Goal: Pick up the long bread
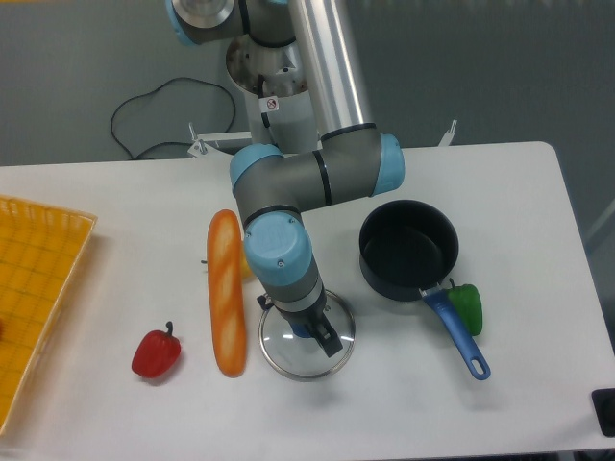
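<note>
Bread lies flat on the surface, left of centre, running top to bottom, untouched. Gripper sits just right of it, low over the glass lid; the fingers are wide open. Red pepper lower left of the bread, pot and green pepper to the right. Looks like approach step, no grasp yet. Next: shift left over the bread's middle, fingers straddling its narrow width, then descend.

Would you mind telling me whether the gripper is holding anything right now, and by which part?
It is holding nothing: the gripper sits over the glass lid, its jaws wide open. The long bread lies untouched.
</note>
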